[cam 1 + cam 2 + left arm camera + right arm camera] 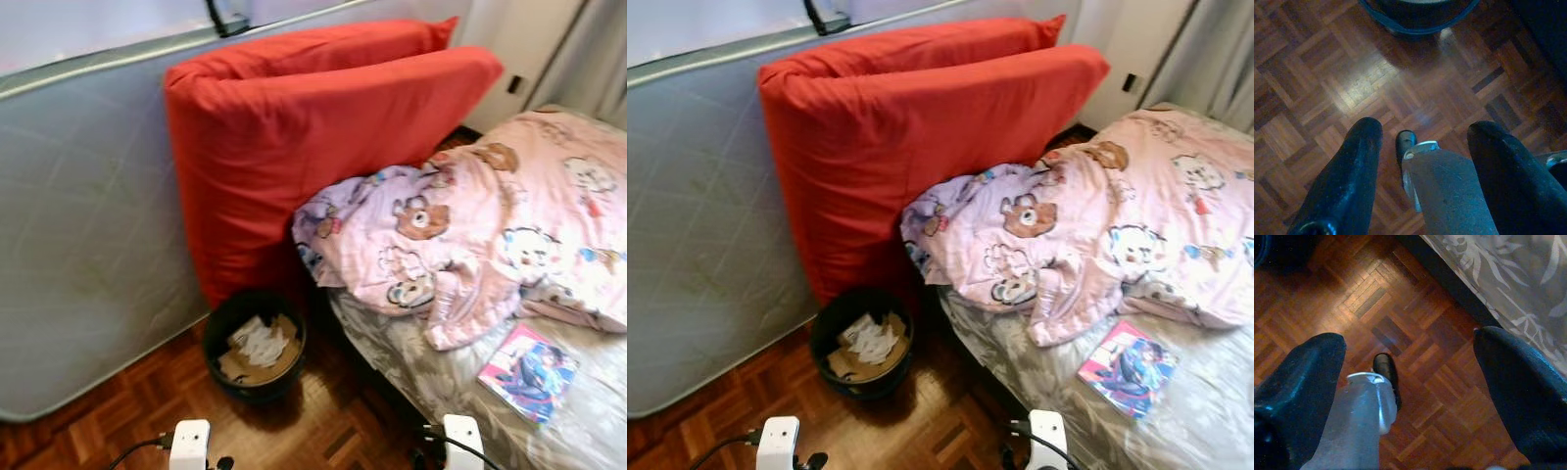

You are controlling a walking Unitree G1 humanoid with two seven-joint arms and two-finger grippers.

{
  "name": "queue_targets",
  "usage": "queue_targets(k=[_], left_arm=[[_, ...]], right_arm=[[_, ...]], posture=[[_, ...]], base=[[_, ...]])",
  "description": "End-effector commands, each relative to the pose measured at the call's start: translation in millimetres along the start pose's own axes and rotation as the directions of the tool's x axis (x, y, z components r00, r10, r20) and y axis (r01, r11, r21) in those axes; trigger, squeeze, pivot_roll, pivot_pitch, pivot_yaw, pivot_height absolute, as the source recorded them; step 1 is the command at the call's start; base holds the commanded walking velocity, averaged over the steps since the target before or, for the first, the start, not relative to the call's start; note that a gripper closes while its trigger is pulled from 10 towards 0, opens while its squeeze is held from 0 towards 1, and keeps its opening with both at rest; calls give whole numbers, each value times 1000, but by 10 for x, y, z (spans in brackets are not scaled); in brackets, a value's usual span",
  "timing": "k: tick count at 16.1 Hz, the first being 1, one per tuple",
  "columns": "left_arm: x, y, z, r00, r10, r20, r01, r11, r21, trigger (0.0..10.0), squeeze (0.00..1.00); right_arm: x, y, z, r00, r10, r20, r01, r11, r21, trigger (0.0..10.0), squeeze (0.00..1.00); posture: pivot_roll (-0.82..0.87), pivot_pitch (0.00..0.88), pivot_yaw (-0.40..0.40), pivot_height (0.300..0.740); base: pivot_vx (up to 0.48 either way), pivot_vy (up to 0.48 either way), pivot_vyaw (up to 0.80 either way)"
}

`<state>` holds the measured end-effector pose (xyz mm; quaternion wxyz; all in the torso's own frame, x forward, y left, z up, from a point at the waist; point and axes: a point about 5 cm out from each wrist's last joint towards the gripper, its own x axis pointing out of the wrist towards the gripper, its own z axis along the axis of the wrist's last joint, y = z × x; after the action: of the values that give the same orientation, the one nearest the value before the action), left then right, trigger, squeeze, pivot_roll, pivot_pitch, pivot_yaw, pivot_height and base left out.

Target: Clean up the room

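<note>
The left tool (1422,142) hangs low over the parquet floor (1352,88), fingers spread and holding nothing, with the rim of the black bin (255,345) just ahead of it. The right tool (1410,362) is likewise released and empty, hanging over the floor right beside the near edge of the bed (1508,289).

The things that look out of place lie ahead. A glossy magazine or comic (527,372) lies flat on the grey leaf-patterned sheet (441,377) near the right, close to the bed's edge. A crumpled pink bear-print quilt (470,235) is heaped further back, its left end bulging off the bed towards the bin. The bin stands on the floor at the foot of a red cushion slab (313,147), which leans against a grey mattress (88,225) propped on the far-left wall. Crumpled paper and a brown scrap (257,348) already sit in the bin.

Several things could go wrong. The magazine is thin and flat on soft bedding, so the fingers may pinch sheet along with it, or nudge it off the edge. A low swing of the left arm could knock the light bin over and spill its paper. The overhanging quilt may slide down if tugged unevenly, and the leaning cushion could topple if bumped.

The magazine cover shows a colourful illustrated figure, but no writing on it can be read; no brand or label is legible elsewhere.
</note>
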<state>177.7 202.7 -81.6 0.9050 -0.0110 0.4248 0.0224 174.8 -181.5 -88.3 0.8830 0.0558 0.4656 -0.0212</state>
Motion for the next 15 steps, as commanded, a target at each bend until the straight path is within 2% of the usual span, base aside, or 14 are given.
queue_targets(k=[1, 3, 6, 8, 9, 11, 13, 15], left_arm=[[-15, -27, -80, 1000, -8, -29, 9, 1000, 5, 10000, 0], [-19, -14, -87, 1000, -6, -26, 6, 1000, -8, 10000, 0], [-27, 27, -86, 1000, -8, -24, 7, 1000, -5, 10000, 0], [-23, 20, -79, 1000, -10, -23, 10, 1000, -6, 10000, 0], [-16, -5, -66, 1000, -15, -21, 15, 1000, -7, 10000, 0], [-9, -31, -54, 1000, -17, -18, 17, 1000, 4, 10000, 0], [-5, -57, -50, 1000, -19, -17, 19, 1000, 19, 10000, 0], [-10, -83, -79, 1000, -22, -20, 22, 1000, 1, 10000, 0]], right_arm=[[-8, -31, -34, 1000, -10, -18, 10, 1000, 2, 10000, 0], [-4, -3, -38, 1000, -6, -22, 6, 1000, 2, 10000, 0], [27, 227, -22, 1000, 13, -23, -13, 1000, 4, 10000, 0], [36, 314, -13, 1000, 22, -22, -22, 1000, 1, 10000, 0], [42, 448, -12, 999, 35, -19, -35, 999, -1, 10000, 0], [37, 520, -35, 999, 43, -15, -43, 999, -3, 10000, 0], [21, 391, -75, 999, 37, -5, -37, 999, 3, 10000, 0], [-20, 85, -133, 1000, 19, -6, -19, 1000, 12, 10000, 0]], posture=[[64, 91, -32, 740], [64, 94, -31, 740], [64, 102, -29, 740], [64, 102, -29, 740], [64, 99, -30, 740], [65, 99, -32, 740], [64, 98, -32, 740], [65, 97, -32, 740]], base=[[0, 0, -763], [0, 0, -766], [0, 0, -763], [0, 0, -763], [0, 0, -763], [0, 0, -763], [0, -454, -763], [0, -236, -763]])
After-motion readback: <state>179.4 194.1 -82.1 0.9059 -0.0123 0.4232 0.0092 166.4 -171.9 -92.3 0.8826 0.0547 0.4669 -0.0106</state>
